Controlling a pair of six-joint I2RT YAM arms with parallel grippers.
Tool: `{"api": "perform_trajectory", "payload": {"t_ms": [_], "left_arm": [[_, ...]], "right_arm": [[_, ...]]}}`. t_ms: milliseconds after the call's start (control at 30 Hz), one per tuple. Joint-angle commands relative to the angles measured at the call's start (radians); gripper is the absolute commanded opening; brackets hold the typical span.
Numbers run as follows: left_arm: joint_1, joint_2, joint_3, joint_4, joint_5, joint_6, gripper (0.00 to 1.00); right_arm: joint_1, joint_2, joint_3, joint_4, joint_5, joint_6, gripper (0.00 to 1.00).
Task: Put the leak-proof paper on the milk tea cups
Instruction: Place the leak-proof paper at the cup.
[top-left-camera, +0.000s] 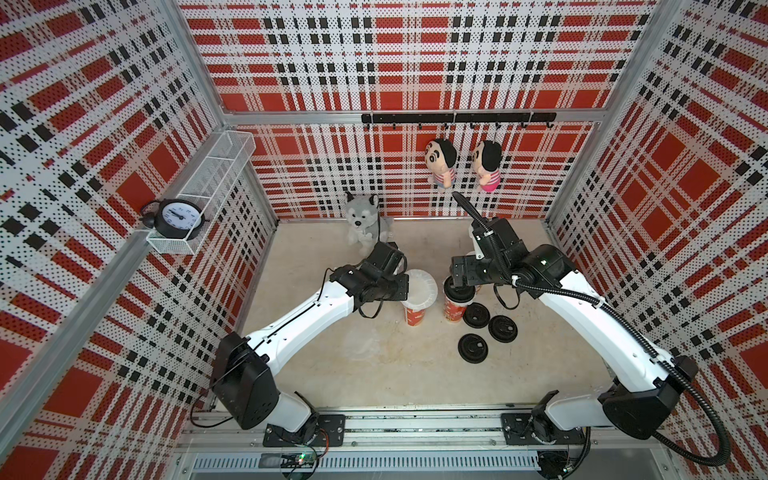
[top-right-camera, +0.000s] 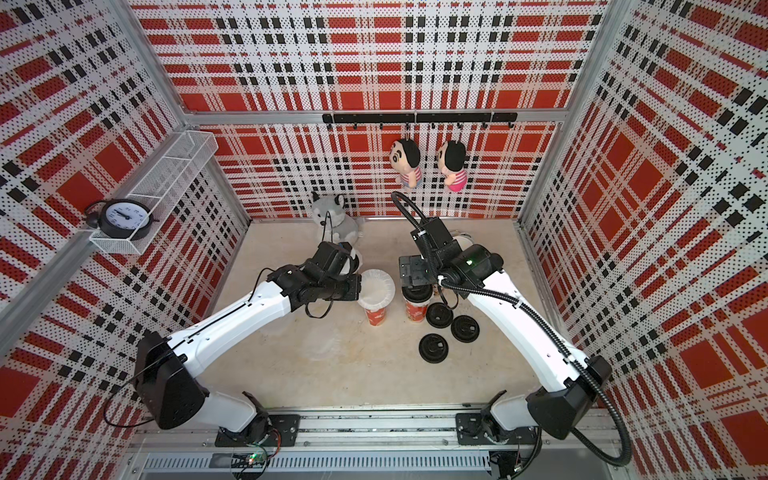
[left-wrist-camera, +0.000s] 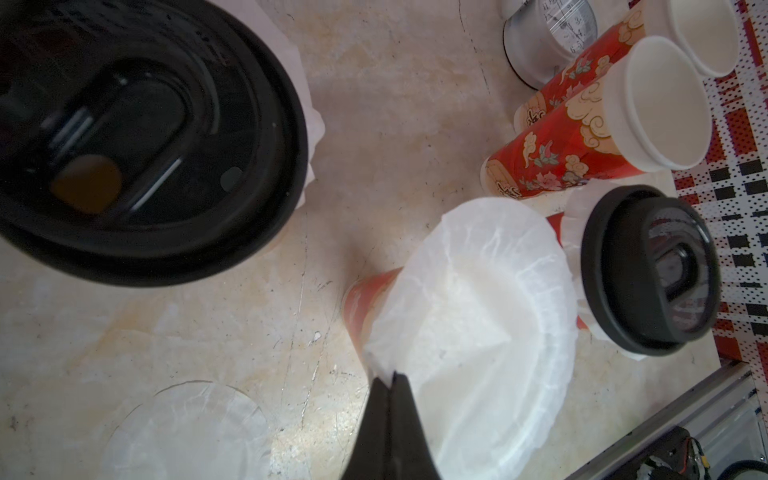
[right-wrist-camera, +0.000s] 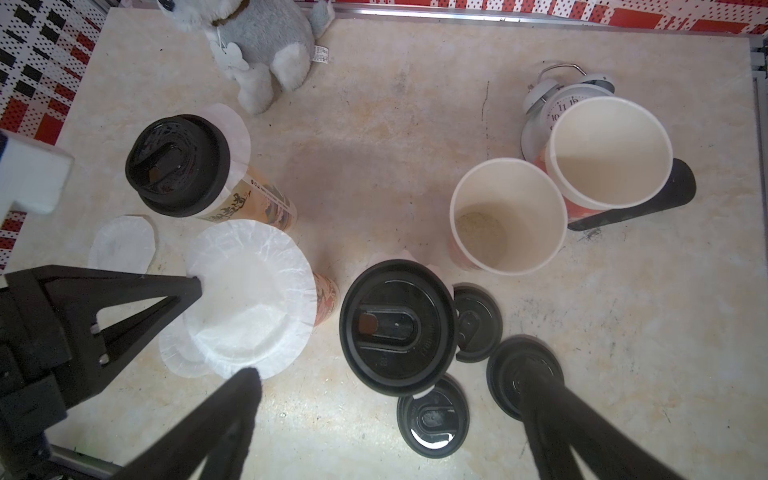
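White leak-proof paper (right-wrist-camera: 249, 299) atop cup (top-left-camera: 414, 316), pinched by left pincer (left-wrist-camera: 392, 377); right pincer (right-wrist-camera: 392, 376) wide.

Five cups (right-wrist-camera: 507, 216), five black lids (right-wrist-camera: 434, 417)

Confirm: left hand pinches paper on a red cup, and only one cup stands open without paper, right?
Not quite: two open cups stand uncovered, as the right wrist view shows. The left hand does pinch the paper on the red cup.

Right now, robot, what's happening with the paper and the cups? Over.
Left end effector shut on edge of leak-proof paper. Sheet lies over red cup. Right end effector open above lidded cup. Loose black lids beside it.
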Motion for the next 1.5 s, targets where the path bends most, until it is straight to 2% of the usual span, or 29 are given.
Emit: {"api": "perform_trajectory", "payload": {"t_ms": [0, 833, 1467], "left_arm": [[-0.003, 0.018, 0.001, 0.026, -0.012, -0.001, 0.00], [-0.008, 0.011, 0.073, -0.049, -0.049, 0.004, 0.00], [-0.017, 0.034, 0.060, -0.065, -0.053, 0.006, 0.00]], "right_arm": [[-0.005, -0.010, -0.008, 0.018, 0.002, 0.006, 1.00], [-0.006, 0.001, -0.007, 0.026, -0.031, -0.002, 1.00], [-0.006, 0.016, -0.001, 0.030, -0.038, -0.012, 1.00]]}}
